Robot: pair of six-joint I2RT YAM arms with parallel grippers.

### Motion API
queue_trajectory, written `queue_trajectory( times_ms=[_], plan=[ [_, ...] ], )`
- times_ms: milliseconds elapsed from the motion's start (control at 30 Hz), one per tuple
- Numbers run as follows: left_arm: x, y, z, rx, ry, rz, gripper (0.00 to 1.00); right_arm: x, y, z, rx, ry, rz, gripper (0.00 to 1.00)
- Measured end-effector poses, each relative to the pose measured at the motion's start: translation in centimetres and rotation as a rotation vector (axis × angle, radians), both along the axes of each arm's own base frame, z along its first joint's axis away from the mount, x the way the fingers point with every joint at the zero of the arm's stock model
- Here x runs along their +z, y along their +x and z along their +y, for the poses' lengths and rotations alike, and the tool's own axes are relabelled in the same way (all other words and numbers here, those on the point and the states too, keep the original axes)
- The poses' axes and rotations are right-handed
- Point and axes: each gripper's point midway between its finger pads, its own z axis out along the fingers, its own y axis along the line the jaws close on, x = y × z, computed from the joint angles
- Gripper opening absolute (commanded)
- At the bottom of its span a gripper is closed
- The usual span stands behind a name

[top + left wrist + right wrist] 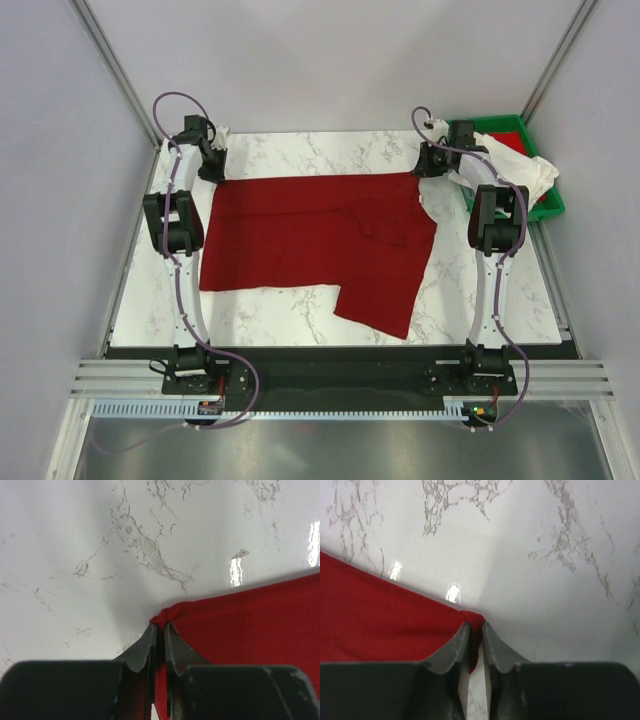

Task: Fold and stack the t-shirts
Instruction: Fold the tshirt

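Left gripper point(159, 625): the jaws are nearly together, clamped on a bunched corner of the plain dark red cloth t-shirt point(300, 235), at the far left of the white marble-patterned tabletop point(280, 305).
Dark red t-shirt, position: it is spread flat across the middle of the tabletop, between the two arms.
Dark red t-shirt, axis: the long axis runs left to right. The far edge is drawn straight between the two grippers, and a lower flap hangs toward the near edge, right of centre. Which end is the neck cannot be told.
Right gripper point(474, 625): the jaws are nearly together, pinched on the far right corner of the red shirt, low over the tabletop.
Off-white cloth t-shirt point(520, 170): it is heaped in the green plastic bin point(500, 124) at the far right, and part is draped over the bin's wall toward the table.
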Motion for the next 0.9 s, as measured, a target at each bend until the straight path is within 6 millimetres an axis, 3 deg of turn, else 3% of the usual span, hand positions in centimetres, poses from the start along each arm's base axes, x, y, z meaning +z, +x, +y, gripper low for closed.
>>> queue_trajectory(
  times_ms=[33,133,400,500,567,633,733,800,900],
  plan=[
    [0.0,0.1,0.0,0.000,0.002,-0.002,0.02,0.0,0.2,0.0,0.001,0.017,-0.005,0.10],
    [0.0,0.2,0.1,0.002,0.008,-0.005,0.02,-0.1,0.6,0.0,-0.002,0.056,-0.008,0.00],
    [0.3,0.4,0.3,0.005,0.012,-0.015,0.02,0.9,1.5,0.4,0.022,0.076,-0.042,0.00],
    [1.2,0.5,-0.1,-0.005,-0.005,-0.032,0.02,2.8,1.4,0.4,0.030,0.069,-0.065,0.00],
    [3.1,0.6,-0.4,-0.015,-0.021,-0.062,0.02,5.8,1.3,0.4,0.034,0.062,-0.107,0.00],
    [6.4,0.8,-0.7,-0.025,-0.031,-0.119,0.02,9.8,0.7,0.5,0.038,0.057,-0.163,0.00],
    [13.3,0.4,-1.2,-0.041,-0.033,-0.243,0.02,17.6,-1.0,0.6,0.046,0.044,-0.287,0.00],
    [18.7,-0.8,-1.5,-0.050,-0.032,-0.340,0.02,23.5,-2.8,0.6,0.054,0.029,-0.394,0.00],
    [25.6,-3.7,-1.7,-0.057,-0.019,-0.478,0.02,30.4,-6.6,0.8,0.067,0.006,-0.523,0.00]
  ],
)
